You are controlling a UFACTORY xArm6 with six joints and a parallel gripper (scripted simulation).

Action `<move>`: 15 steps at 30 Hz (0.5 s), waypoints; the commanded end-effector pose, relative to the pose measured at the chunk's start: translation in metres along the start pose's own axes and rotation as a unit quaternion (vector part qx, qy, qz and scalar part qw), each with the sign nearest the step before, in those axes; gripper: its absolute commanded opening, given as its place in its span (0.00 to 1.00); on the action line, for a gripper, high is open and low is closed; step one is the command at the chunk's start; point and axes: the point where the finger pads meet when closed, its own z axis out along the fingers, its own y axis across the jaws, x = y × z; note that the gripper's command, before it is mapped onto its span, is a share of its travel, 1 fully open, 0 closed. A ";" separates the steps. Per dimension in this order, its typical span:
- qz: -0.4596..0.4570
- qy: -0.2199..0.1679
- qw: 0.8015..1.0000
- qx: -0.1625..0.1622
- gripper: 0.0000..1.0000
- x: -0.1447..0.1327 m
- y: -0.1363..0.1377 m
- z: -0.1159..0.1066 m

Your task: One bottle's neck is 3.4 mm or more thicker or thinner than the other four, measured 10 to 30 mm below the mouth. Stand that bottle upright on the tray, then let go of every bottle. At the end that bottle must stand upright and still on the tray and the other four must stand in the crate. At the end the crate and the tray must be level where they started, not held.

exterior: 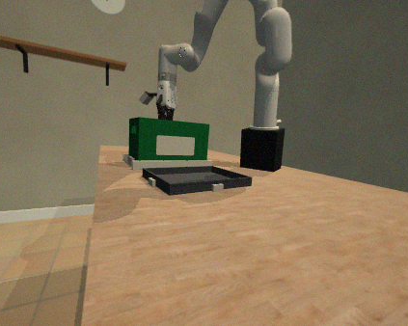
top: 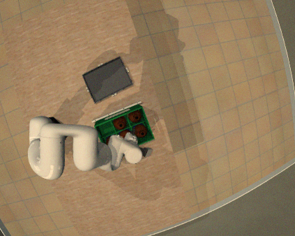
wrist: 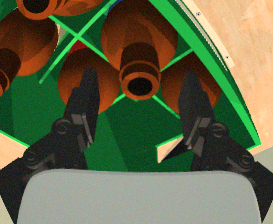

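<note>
From above, arm (top: 77, 146) reaches over the near-left corner of the green crate (top: 144, 120); three brown bottles show in their cells, the rest sit under the wrist. Tray (top: 107, 79) sits just beyond, bare.

Side-on, gripper (exterior: 165, 114) hovers right above the crate's top edge.

At the wrist, the fingers stand apart, holding nothing, either side of one bottle neck (wrist: 140, 72) without touching it. Looks like neck-gauging; odd bottle not identifiable yet. Next: shift to another neck and close on it.
</note>
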 end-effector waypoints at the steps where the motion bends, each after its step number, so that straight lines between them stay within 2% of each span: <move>1: 0.000 0.002 1.000 0.001 0.65 0.001 -0.001 -0.021; 6: 0.000 0.002 1.000 0.001 0.65 0.001 -0.001 -0.038; 15: 0.000 0.002 1.000 0.001 0.65 0.001 -0.001 -0.057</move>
